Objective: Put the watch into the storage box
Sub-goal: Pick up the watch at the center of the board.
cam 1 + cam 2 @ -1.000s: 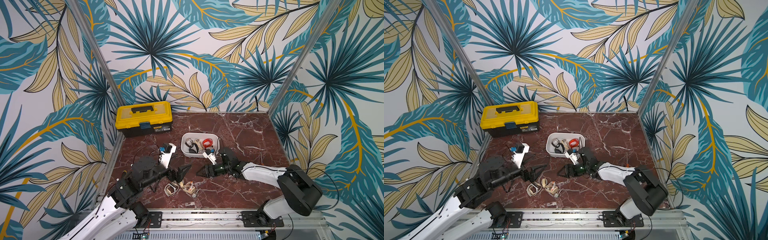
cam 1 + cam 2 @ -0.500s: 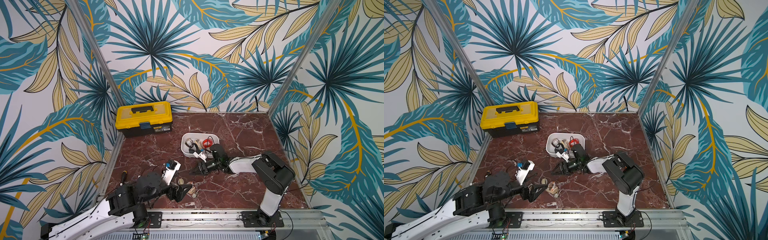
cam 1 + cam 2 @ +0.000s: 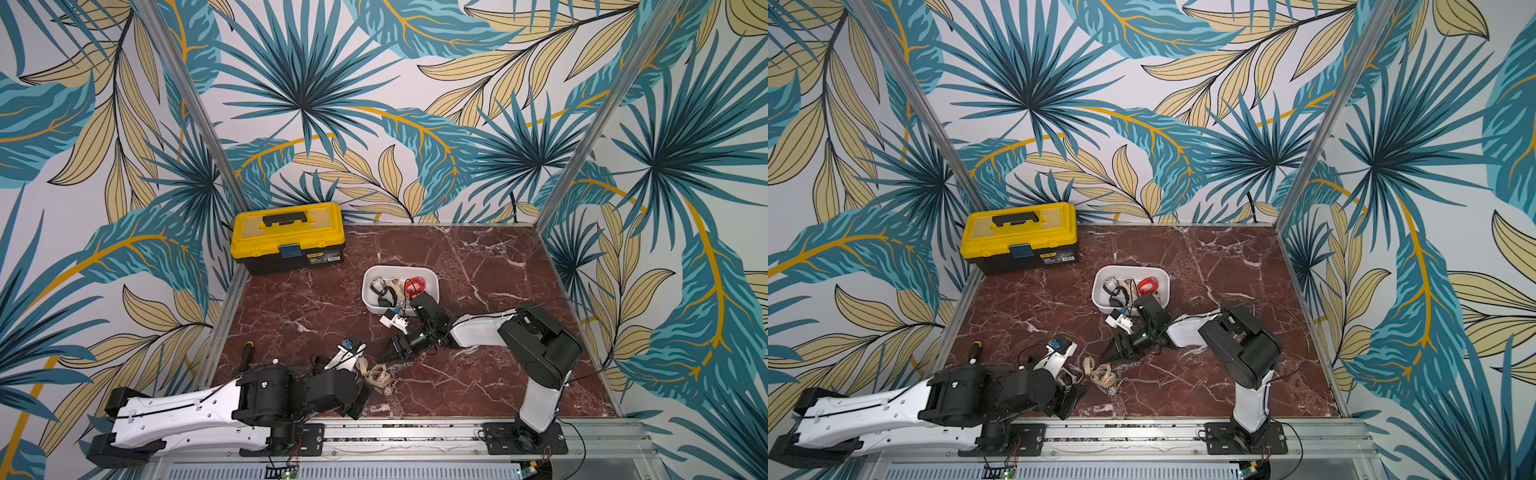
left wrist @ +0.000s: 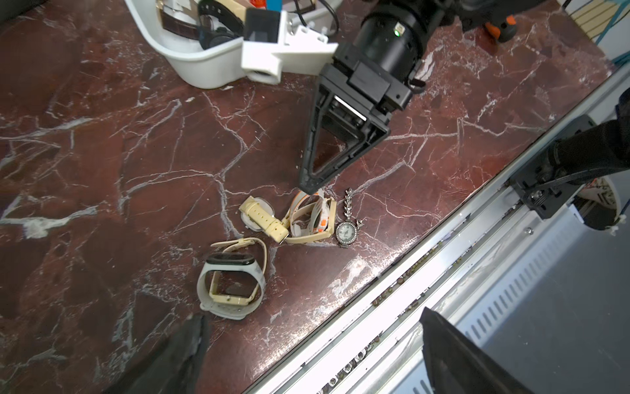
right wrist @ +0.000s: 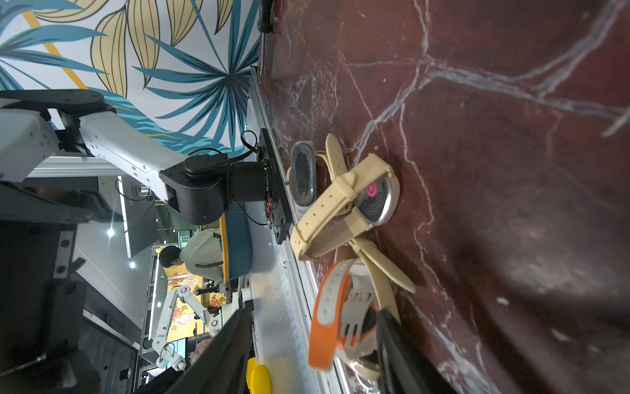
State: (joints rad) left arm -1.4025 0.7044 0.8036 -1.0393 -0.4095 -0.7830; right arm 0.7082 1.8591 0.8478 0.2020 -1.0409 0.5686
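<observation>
Storage box [image 3: 370,300] holds several watches, one red [image 3: 417,286]. Left jaws wide apart, empty; right jaws half-open, straddling orange-white watch [image 5: 327,307].

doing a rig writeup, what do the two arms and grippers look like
Left arm and right arm: white shells, black joint housings, thin black cables, white wrist camera brackets. Left gripper and right gripper: black, tapered fingers; the right's are hollow triangular frames.
</observation>
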